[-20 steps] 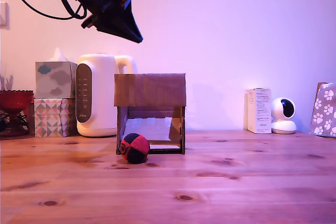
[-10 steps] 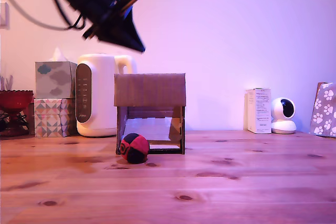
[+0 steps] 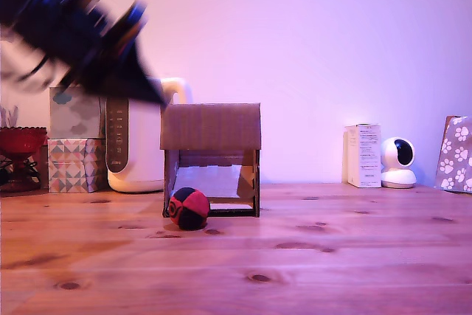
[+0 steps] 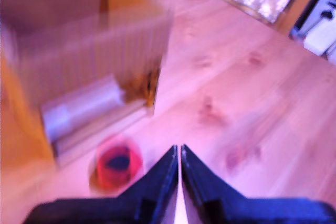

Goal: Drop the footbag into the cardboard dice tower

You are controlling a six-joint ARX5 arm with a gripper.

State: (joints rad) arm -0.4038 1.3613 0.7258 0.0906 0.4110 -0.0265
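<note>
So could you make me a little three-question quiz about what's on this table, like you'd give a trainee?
1. True or false: the footbag lies on the wooden table, in front of the cardboard dice tower.
2. In the wrist view, the pincer is: A) shut with nothing between its fingers; B) wide open; C) clamped on the footbag.
3. Fill in: in the exterior view, the white kettle stands to the tower's ____.

Key
1. True. It rests at the lower front opening, toward the exterior view's left corner.
2. A. The two dark fingers meet at their tips, and the footbag lies apart on the table.
3. Left, between the tower and the stacked tissue boxes.
</note>
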